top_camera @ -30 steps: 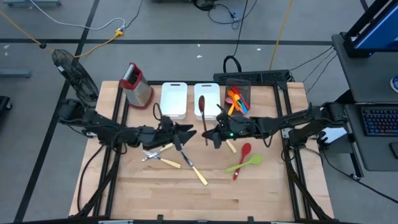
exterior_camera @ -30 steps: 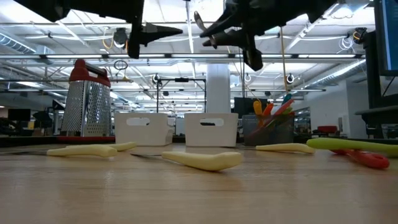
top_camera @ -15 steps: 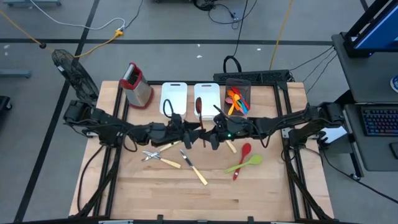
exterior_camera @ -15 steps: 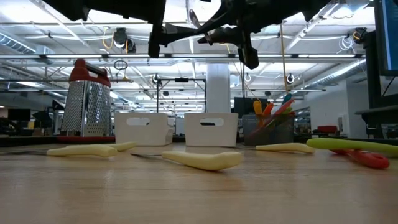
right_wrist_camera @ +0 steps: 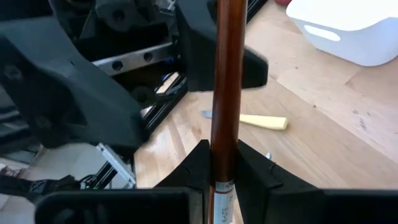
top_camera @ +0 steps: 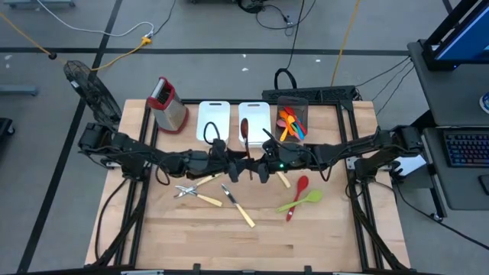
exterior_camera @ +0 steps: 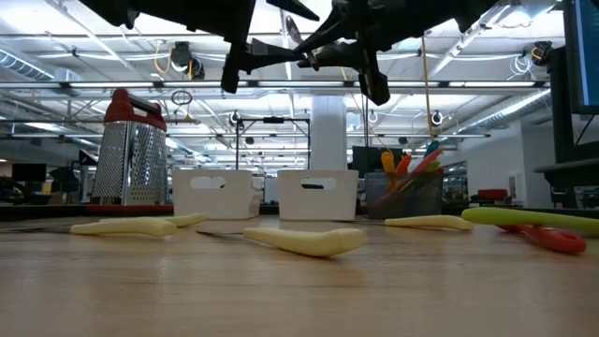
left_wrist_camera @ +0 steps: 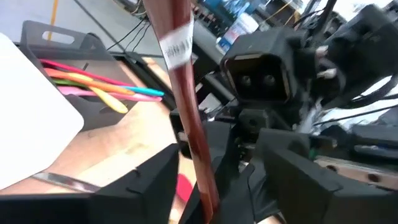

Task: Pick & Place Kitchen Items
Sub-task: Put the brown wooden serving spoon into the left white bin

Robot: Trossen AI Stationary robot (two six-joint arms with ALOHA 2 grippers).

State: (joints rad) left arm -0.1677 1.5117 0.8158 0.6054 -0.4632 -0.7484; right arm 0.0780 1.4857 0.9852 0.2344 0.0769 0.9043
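Observation:
A spoon with a dark red head (top_camera: 244, 127) and a brown wooden handle (top_camera: 248, 151) is held in the air over the table's middle, its head toward the far white bin. My right gripper (top_camera: 258, 166) is shut on the handle. My left gripper (top_camera: 238, 165) is open right beside it, on its left. In the left wrist view the left gripper's two fingers (left_wrist_camera: 144, 182) stand on either side of the handle (left_wrist_camera: 186, 106). I cannot tell whether they touch it. My right gripper pinches the spoon's wooden handle (right_wrist_camera: 226, 134) between its two fingers (right_wrist_camera: 196, 164), toward the handle's near end. It comes about level from the table's right, and the fingers lie across the handle. The spoon is lifted clear of the table.
Yellow-handled metal pieces (top_camera: 196, 192) (top_camera: 238, 206) (top_camera: 283, 179), a red spoon (top_camera: 297, 192) and a green spatula (top_camera: 300, 201) lie on the wood. At the far edge stand a grater (top_camera: 168, 105), two white bins (top_camera: 214, 122) (top_camera: 258, 114) and a dark bin (top_camera: 293, 103) holding coloured utensils.
My left gripper has gone toward the table's right edge, up to the spoon held by my right gripper, and its open fingers now stand on either side of the handle. The right gripper and spoon have kept nearly still.

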